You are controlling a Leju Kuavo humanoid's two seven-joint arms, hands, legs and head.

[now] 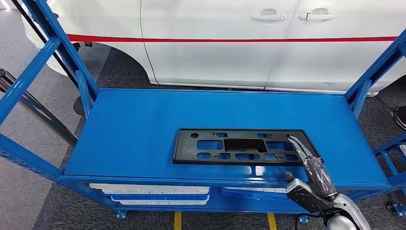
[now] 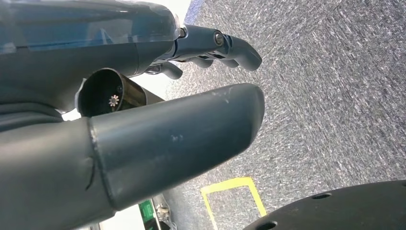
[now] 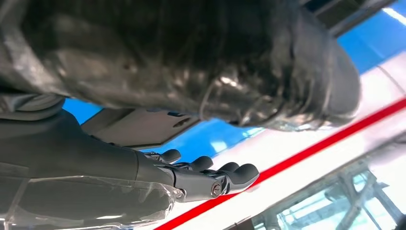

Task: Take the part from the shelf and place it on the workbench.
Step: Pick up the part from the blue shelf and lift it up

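Big blue metal shelf rack (image 1: 134, 124) here, with a flat black plastic slotted panel (image 1: 242, 146) lying on its top deck, right of centre near the front edge.

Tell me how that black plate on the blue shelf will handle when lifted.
The black plate looks like thin moulded plastic, so probably light. Its many cutouts suggest some flex if lifted by one end. Lying flat, it shouldn't roll, though it may slide on the smooth blue shelf.

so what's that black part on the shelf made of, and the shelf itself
The black part looks like moulded plastic with a matte finish: thin, flat, with crisp rectangular cut-outs and small holes, and no shine. The shelf looks like sheet metal painted glossy blue: it shows soft reflections, and its uprights are perforated steel-type angle. Both are judged from look alone.
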